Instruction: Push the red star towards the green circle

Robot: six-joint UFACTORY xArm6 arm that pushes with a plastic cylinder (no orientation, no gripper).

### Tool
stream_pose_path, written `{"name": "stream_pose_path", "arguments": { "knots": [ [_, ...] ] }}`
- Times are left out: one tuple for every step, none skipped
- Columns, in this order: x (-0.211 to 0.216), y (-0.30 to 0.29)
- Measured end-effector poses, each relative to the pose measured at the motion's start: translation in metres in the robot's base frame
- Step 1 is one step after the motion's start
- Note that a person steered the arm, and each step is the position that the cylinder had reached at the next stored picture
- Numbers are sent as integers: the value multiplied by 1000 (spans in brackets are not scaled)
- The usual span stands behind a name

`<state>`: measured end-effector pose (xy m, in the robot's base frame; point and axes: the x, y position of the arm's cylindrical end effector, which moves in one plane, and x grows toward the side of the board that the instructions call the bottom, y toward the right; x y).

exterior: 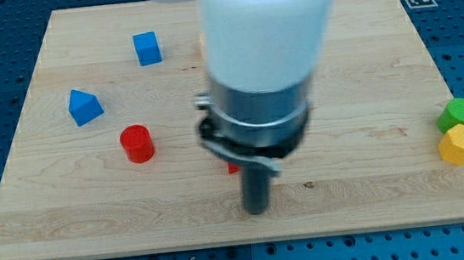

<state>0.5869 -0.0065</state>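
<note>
My tip [258, 210] rests on the board [356, 92] well below its middle, toward the view's bottom. It is a plain rod end with nothing to open or close, and it holds nothing. Just above and to the view's left of it, a small patch of red [232, 167] peeks out from under the arm's [264, 59] dark collar; this looks like the red star, though nearly all of it is hidden and its shape cannot be made out. Whether the tip touches it cannot be told, since the arm covers the gap.

The green circle [458, 112] sits at the board's right edge, well apart from the tip, with a yellow block [460, 144] touching it just below.

On the view's left are a red cylinder [138, 143], a blue block [84, 106] with a peaked top, and a blue cube [147, 48] nearer the view's top. A sliver of an orange thing [203, 43] shows at the arm's left edge, too hidden to name its shape.
</note>
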Motion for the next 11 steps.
{"name": "stream_pose_path", "arguments": {
  "knots": [
    [-24, -31],
    [-48, -53],
    [-49, -25],
    [-49, 3],
    [-49, 17],
    [-53, 27],
    [-60, 31],
    [-69, 31],
    [-78, 31],
    [-78, 32],
    [-78, 33]
  ]
}}
